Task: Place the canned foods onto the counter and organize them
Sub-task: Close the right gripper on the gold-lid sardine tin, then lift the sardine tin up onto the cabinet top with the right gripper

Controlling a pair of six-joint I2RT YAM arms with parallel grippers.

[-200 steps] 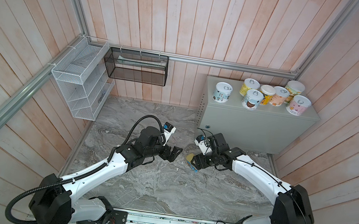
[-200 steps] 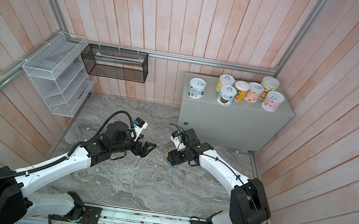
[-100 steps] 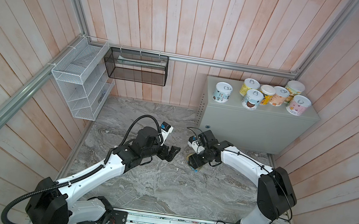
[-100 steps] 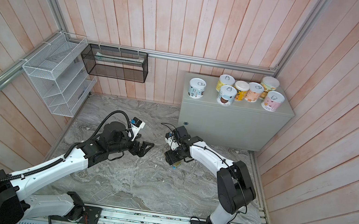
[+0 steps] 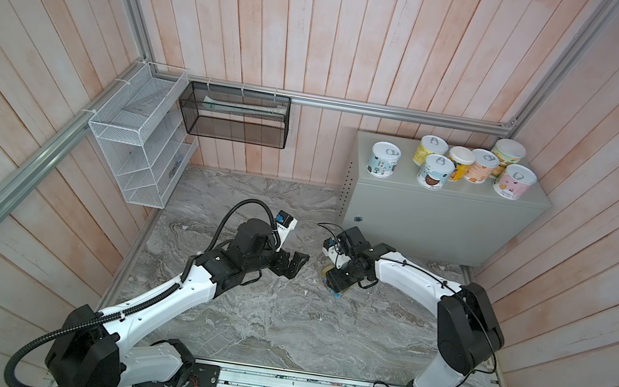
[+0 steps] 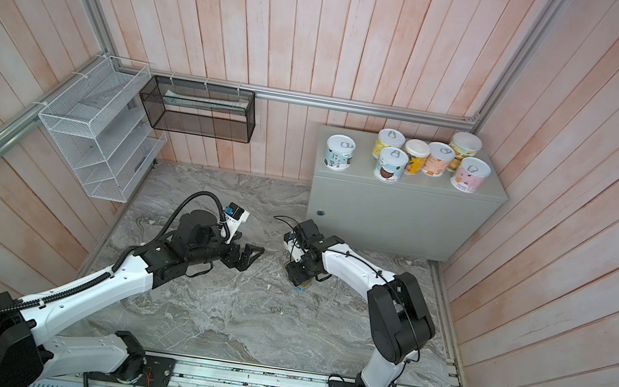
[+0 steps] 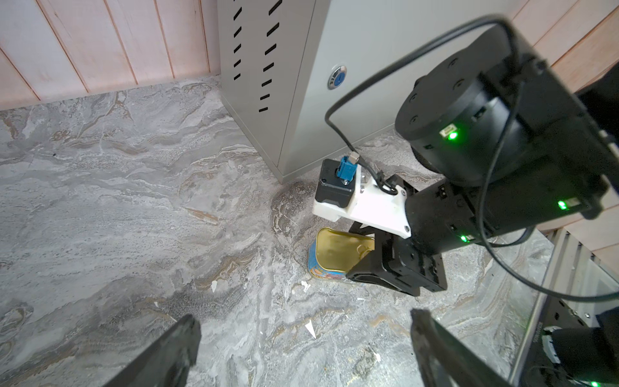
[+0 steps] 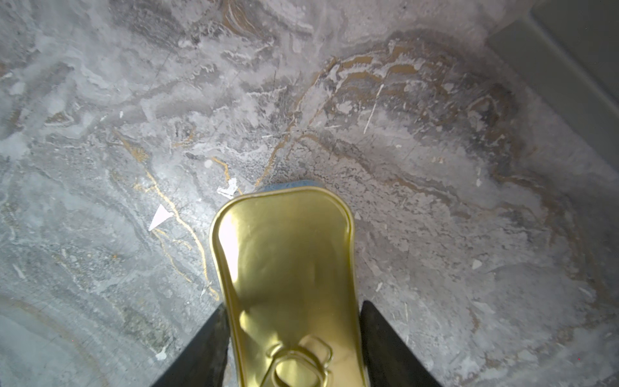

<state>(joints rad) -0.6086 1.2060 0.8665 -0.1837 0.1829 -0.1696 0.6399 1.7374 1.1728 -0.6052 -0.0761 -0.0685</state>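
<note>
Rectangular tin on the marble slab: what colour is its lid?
Gold. The rectangular tin shows its lid and pull ring clearest in the right wrist view.

Soft, even light is filling the whole room in both top views, and nothing is looking too dark or washed out. The wall planks [image 5: 327, 16] are glowing pale pink and spreading out wide toward the edges of the frame. Only faint, fuzzy shadows are lying on the marbled floor [image 5: 278, 324]. In my right wrist view a bright white spot is shining on the gold-topped tin [image 8: 288, 268], and its near end is looking blurry. My right gripper [image 8: 294, 304] is showing as dark, fuzzy shapes. In my left wrist view my left gripper [image 7: 304, 318] is blurring too, and small green lights are glowing on my right arm [image 7: 502, 201].
</note>
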